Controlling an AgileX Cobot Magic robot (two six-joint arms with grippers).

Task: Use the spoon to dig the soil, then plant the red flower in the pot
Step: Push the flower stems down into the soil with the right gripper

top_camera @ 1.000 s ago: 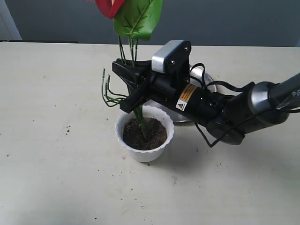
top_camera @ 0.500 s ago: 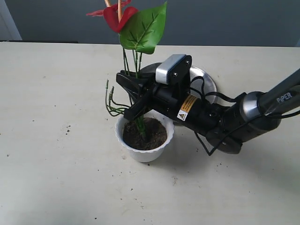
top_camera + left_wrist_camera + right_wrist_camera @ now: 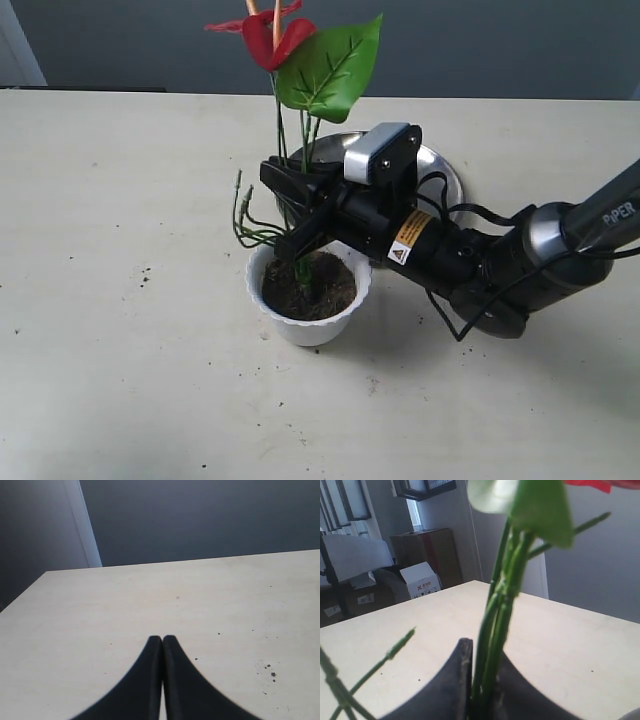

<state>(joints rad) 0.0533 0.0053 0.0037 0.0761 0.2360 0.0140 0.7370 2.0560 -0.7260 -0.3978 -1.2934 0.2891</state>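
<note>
Right gripper (image 3: 296, 212): centre of the exterior view, just above the pot; fingers (image 3: 457, 680) clamped on the bundled green stems of the red flower, as seen between the black pads in the right wrist view.
Right arm (image 3: 500, 265): black and silver, entering from the right edge, reaching toward frame centre; yellow warning label on the forearm.
Red flower (image 3: 268, 36): upright, top centre of the exterior view; glossy red bloom with pale orange spike, broad green leaf just to its right; stems running down through the fingers into the pot; a few thin bare side stems bending out to the left of the pot rim.
Pot (image 3: 310, 325): white, scalloped rim, upright on the bench at lower centre; directly below the right gripper.
Soil (image 3: 332, 288): dark brown, inside the pot, filling it near the rim; stem bases set into it.
Loose soil crumbs (image 3: 145, 271): scattered on the bench left of the pot and lower centre.
Steel plate (image 3: 440, 175): round, behind the right arm, upper centre-right; mostly hidden by the arm.
Spoon: not discernible in any view.
Left gripper (image 3: 162, 645): bottom centre of the left wrist view; fingers together, tips touching, holding nothing; over bare bench (image 3: 125, 610) with a few dark specks.
</note>
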